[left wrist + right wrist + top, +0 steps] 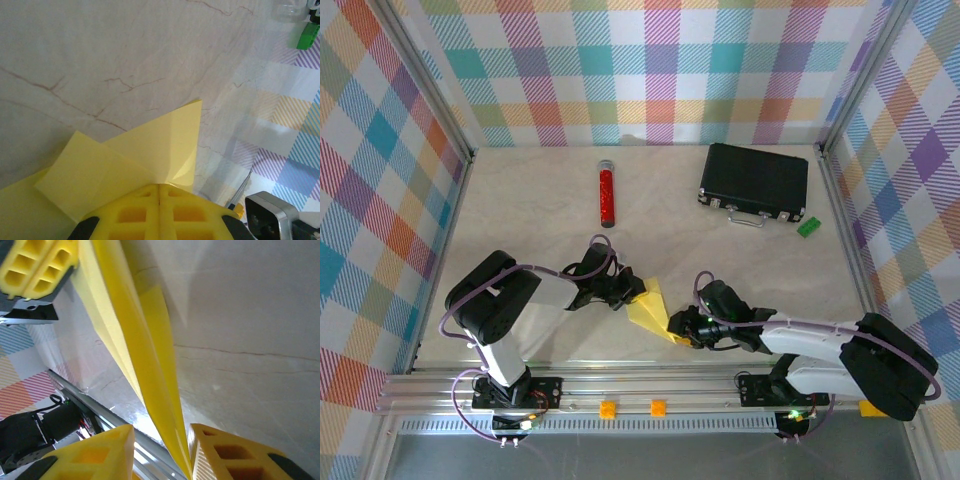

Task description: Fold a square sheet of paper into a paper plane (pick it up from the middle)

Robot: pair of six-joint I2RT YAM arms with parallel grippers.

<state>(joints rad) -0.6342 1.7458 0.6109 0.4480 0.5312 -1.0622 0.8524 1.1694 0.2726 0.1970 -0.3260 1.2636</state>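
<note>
Folded yellow paper (651, 310) is near the table's (670, 230) 6 o'clock edge. The left gripper (637, 292), at its 10 o'clock, is clenched on it. The right gripper (679, 328), at 4 o'clock, straddles its edge with fingers apart.

Yellow paper plane (652, 308), red cylinder (607, 195), black case (755, 178), green block (809, 226)

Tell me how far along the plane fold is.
Done: the yellow sheet shows overlapped, creased flaps. In hand: the left end effector is shut on it, and its edge runs between the parted jaws of the right end effector. Left: it is broad, not yet a narrow dart.
</note>
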